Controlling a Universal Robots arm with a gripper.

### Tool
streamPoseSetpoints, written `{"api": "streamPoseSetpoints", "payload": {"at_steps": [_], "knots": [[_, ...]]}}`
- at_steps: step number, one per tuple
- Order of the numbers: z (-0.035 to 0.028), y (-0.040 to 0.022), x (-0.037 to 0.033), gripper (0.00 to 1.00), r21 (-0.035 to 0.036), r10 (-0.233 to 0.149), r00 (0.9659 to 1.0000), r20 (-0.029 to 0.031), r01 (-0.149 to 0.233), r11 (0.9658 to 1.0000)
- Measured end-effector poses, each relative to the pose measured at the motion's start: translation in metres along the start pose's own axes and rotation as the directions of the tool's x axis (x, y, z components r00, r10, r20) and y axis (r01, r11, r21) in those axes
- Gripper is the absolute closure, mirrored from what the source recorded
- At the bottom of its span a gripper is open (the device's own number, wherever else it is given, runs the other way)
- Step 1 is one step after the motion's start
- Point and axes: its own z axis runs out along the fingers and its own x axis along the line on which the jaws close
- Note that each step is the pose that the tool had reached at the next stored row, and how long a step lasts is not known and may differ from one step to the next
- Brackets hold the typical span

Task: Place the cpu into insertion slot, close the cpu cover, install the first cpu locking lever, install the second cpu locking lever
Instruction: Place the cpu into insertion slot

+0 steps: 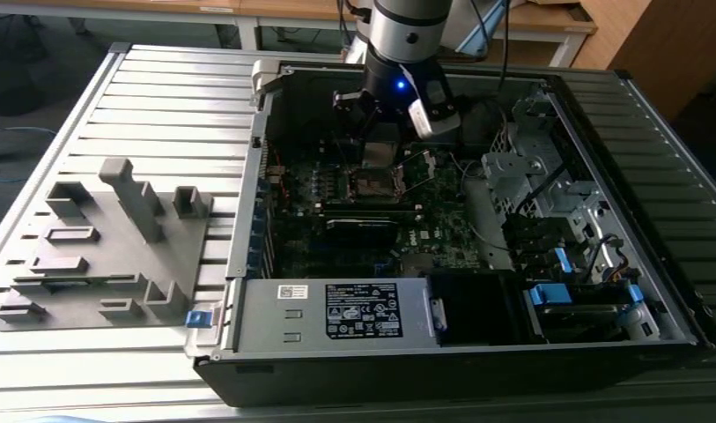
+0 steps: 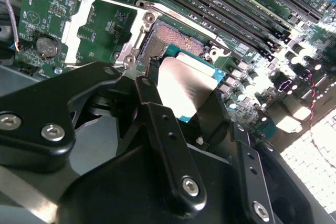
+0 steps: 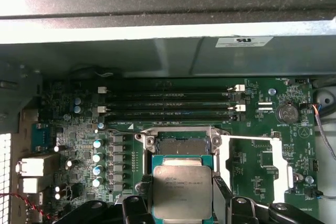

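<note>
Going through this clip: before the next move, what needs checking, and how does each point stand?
1. Grip on the cpu: ok, the gripper is shut on it.
2. Nothing lying in the insertion slot: ok.
3. The cpu cover folded off the slot: ok.
4. Marked corner of the chip matched to the slot: cannot tell.
5. Chip seated: not ok, it is not yet in the slot.

A black-and-white label (image 1: pixel 360 310) stood on the grey metal box (image 1: pixel 269 328), with a small sticker (image 1: pixel 291 291) beside it. A white tag (image 3: pixel 244 41) sat on the case wall (image 3: pixel 147 59). Fine print covered the chip (image 3: pixel 181 187). None of it could be read.
</note>
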Motion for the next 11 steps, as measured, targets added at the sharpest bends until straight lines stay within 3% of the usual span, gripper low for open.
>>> {"api": "streamPoseSetpoints", "payload": {"at_steps": [11], "knots": [[0.0001,0.0000,0.0000,0.46,-0.0005,0.026,0.9997,0.0020,-0.026,0.9997]]}}
